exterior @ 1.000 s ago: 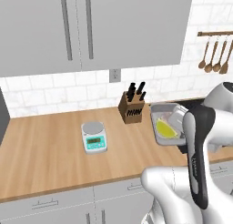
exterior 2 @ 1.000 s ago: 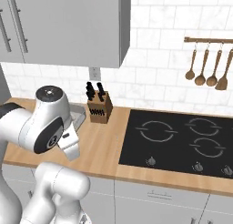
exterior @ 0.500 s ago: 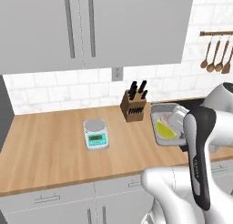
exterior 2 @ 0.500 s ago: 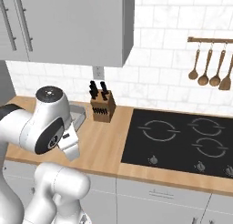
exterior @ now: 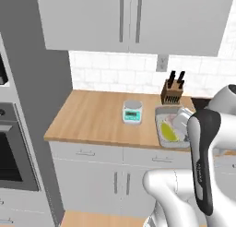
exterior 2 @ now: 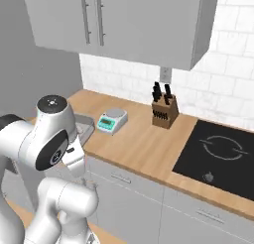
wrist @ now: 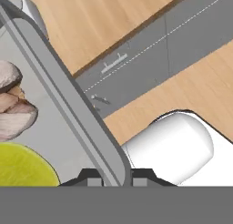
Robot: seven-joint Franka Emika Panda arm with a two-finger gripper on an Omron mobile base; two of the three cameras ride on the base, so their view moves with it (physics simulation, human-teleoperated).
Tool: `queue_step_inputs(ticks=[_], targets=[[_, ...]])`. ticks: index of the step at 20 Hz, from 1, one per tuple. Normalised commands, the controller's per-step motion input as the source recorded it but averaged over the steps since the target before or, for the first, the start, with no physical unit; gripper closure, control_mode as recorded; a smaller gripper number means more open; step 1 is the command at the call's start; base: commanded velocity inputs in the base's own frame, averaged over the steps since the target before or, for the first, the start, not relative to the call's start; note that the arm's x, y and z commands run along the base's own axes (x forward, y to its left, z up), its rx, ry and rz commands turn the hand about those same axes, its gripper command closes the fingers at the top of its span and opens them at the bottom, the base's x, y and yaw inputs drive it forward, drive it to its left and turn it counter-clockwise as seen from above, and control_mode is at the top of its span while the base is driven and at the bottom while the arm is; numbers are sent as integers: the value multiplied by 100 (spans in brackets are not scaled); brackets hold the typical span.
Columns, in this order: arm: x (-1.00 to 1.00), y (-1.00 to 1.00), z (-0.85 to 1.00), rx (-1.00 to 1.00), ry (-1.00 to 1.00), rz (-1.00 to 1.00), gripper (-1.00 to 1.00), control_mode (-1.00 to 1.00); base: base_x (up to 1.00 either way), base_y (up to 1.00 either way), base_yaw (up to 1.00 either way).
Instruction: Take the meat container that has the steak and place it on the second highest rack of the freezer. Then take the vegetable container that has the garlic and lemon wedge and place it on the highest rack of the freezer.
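Note:
My gripper is shut on the rim of the vegetable container, a shallow clear-grey tray held level just off the counter's front edge. Inside lie the yellow-green lemon wedge and the pale pinkish garlic. From the left base view the vegetable container hangs before my white hand, with the lemon wedge and the garlic in it. In the right base view a corner of the tray pokes out from behind my arm. The meat container, the steak and the freezer are out of view.
On the wooden counter stand a small kitchen scale and a knife block. A black cooktop lies to the right. A dark-glass oven sits in a tall grey cabinet on the left.
The whole picture has shifted: the base has drawn back from the counter and moved left. The tray has stayed in the shut gripper, in the same place relative to the arm.

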Motion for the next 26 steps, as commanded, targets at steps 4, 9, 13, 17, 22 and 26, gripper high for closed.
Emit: queue_step_inputs(ticks=[4, 9, 13, 17, 22, 26], targets=[[0, 0, 0, 0, 0, 0, 100, 100, 0, 28, 97], [0, 0, 0, 0, 0, 0, 100, 100, -2, 34, 96], [0, 0, 0, 0, 0, 0, 100, 100, -2, 44, 95], [0, 0, 0, 0, 0, 0, 100, 100, 1, 46, 88], [0, 0, 0, 0, 0, 0, 100, 100, 31, 82, 58], [0, 0, 0, 0, 0, 0, 100, 100, 100, 15, 7]])
